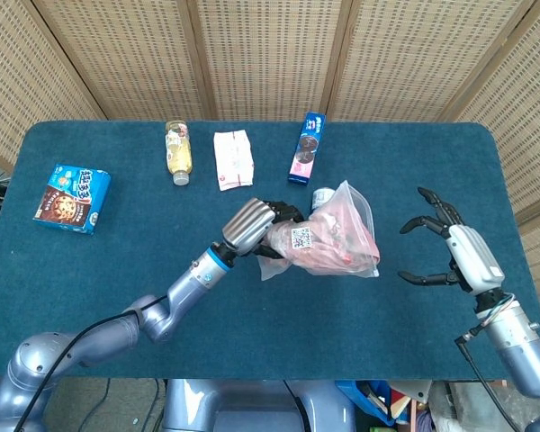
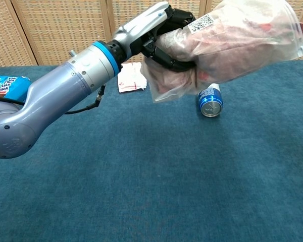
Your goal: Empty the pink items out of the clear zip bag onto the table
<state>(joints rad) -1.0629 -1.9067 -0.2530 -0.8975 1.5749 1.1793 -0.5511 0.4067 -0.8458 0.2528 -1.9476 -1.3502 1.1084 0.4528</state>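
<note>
The clear zip bag [image 1: 328, 241] [image 2: 237, 40], full of pink items and with a QR label on it, hangs in the air above the table's middle. My left hand [image 1: 259, 228] [image 2: 164, 35] grips its left end, fingers wrapped around the plastic. The bag's other end points right toward my right hand [image 1: 450, 252]. That hand is open with its fingers spread, a short gap away from the bag, and holds nothing. It does not show in the chest view.
A blue can [image 2: 210, 102] [image 1: 323, 197] lies on the blue table [image 1: 117, 252] just behind the bag. At the back lie a yellow bottle [image 1: 178, 151], a white packet [image 1: 233, 159] and a blue-pink box [image 1: 306, 148]. A cookie box [image 1: 71, 197] sits far left.
</note>
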